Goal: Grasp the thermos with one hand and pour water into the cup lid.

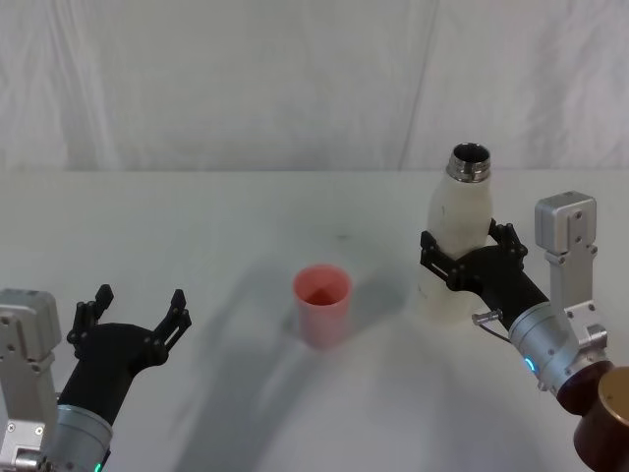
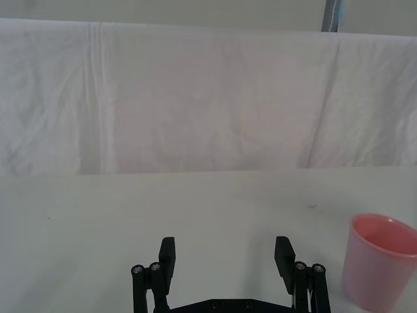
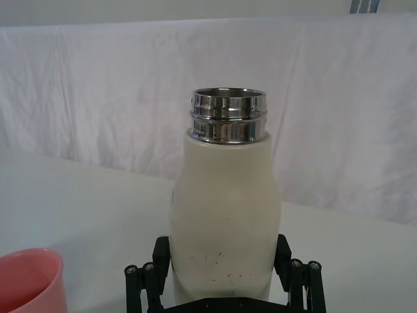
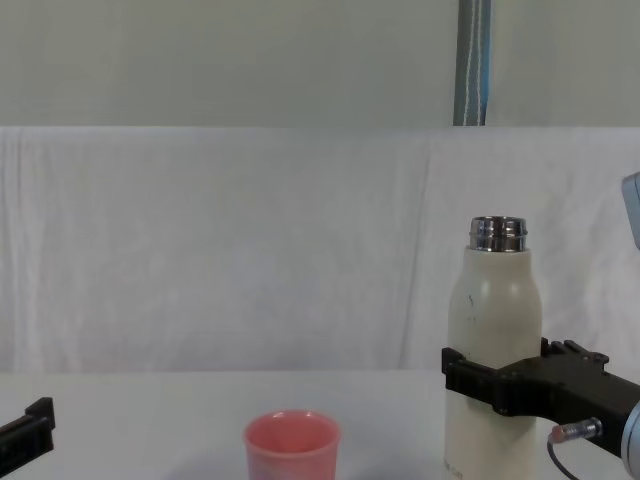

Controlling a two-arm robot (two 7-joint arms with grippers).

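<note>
Our left gripper (image 1: pixel 138 317) idles with its fingers spread wide at 8 o'clock on the table (image 1: pixel 236 226). The cup lid (image 1: pixel 321 304) stands at centre. At 3 o'clock our right gripper (image 1: pixel 470 252) is open around the thermos (image 1: pixel 459 231) mid-body, upright. We should lift it, carry it towards 9 o'clock, then tip slowly over the rim. We cannot see any water level inside the neck, and the bottle's base is hidden.

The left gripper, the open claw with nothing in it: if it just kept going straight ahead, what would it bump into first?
Probably nothing on the table: the left gripper points past the cup lid, which sits off to one side. Beyond is bare table, then the white backdrop cloth.
</note>
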